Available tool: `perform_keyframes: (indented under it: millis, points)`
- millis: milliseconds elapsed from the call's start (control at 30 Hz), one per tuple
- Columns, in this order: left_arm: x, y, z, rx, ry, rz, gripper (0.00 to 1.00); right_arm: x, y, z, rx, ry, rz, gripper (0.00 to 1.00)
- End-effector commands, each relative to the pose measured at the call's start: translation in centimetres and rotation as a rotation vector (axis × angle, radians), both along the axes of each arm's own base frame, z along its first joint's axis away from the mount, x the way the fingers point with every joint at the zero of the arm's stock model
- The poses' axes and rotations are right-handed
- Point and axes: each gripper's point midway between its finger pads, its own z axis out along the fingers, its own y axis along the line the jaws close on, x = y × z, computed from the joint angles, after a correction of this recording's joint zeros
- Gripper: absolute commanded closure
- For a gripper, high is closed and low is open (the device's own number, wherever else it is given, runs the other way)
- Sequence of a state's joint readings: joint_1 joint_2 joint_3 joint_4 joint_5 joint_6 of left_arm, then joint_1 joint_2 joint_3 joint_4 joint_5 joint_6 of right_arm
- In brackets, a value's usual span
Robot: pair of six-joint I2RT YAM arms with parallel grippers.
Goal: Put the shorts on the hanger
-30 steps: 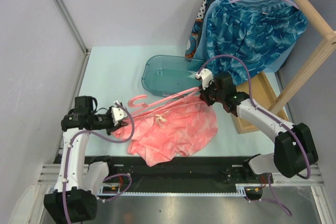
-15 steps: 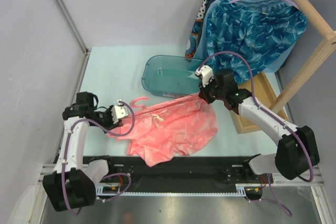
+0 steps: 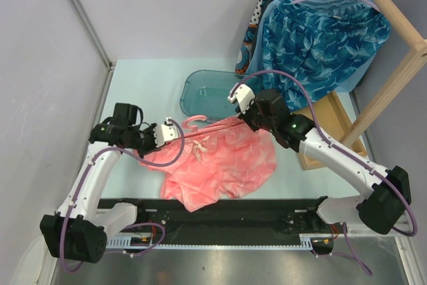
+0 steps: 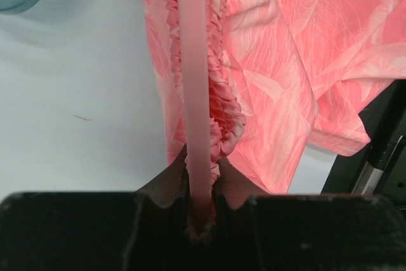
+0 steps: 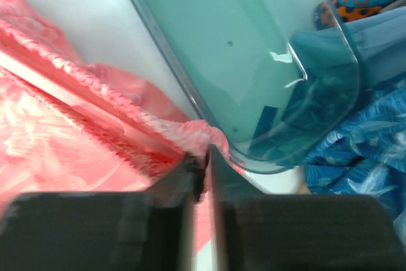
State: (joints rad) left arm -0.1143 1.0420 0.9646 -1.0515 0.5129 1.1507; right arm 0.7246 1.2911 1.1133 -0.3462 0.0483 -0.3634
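The coral-pink shorts lie on the table with the waistband lifted between both grippers. The thin pink hanger runs along that waistband, its hook poking up beside the left gripper. My left gripper is shut on the hanger's bar together with the gathered waistband of the shorts. My right gripper holds the waistband's other end, right beside the teal bin. In the right wrist view its jaws pinch the pink fabric at the tips with barely a slit between them.
A teal plastic bin sits just behind the shorts. Blue patterned garments hang from a wooden rack at the back right, its wooden base on the table. A black rail lines the near edge.
The left gripper has pushed the hanger right and back while the right gripper has moved left, so the two stand closer. The waistband has bunched up between them.
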Motion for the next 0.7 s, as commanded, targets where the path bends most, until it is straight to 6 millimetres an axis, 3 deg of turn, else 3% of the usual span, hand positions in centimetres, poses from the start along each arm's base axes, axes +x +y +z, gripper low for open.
perform_keyframes:
  millis: [0,33,100,167,267,300,433,567,667]
  points:
    - [0.8,0.3,1.6,-0.005,-0.026,0.081,1.0,1.3,-2.1,3.2,-0.054,-0.089,-0.085,0.64]
    - [0.6,0.2,1.7,-0.016,-0.02,0.082,1.0,1.2,-2.1,3.8,-0.045,-0.093,-0.074,0.47]
    - [0.4,-0.5,2.2,-0.062,-0.02,0.079,1.0,0.3,-2.4,4.7,-0.021,-0.084,-0.02,0.31]
    - [0.2,-1.5,3.0,-0.117,-0.012,0.069,1.0,-0.3,-2.5,5.7,-0.02,-0.111,0.031,0.27]
    - [-0.1,-2.7,4.0,-0.179,0.013,0.035,1.0,-2.4,-1.2,7.2,-0.021,-0.167,0.173,0.25]
    - [0.0,-2.8,4.2,-0.183,0.015,0.031,1.0,-3.8,0.1,7.8,-0.014,-0.193,0.248,0.24]
    - [0.3,-3.7,5.8,-0.207,-0.002,0.018,1.0,-5.7,2.0,9.9,-0.046,-0.317,0.348,0.09]
    - [-0.1,-4.0,6.3,-0.199,-0.016,-0.023,1.0,-5.1,2.3,9.8,-0.059,-0.306,0.323,0.09]
    - [-0.6,-4.2,6.9,-0.201,-0.031,-0.043,0.99,-5.2,2.2,11.1,0.009,-0.288,0.313,0.13]
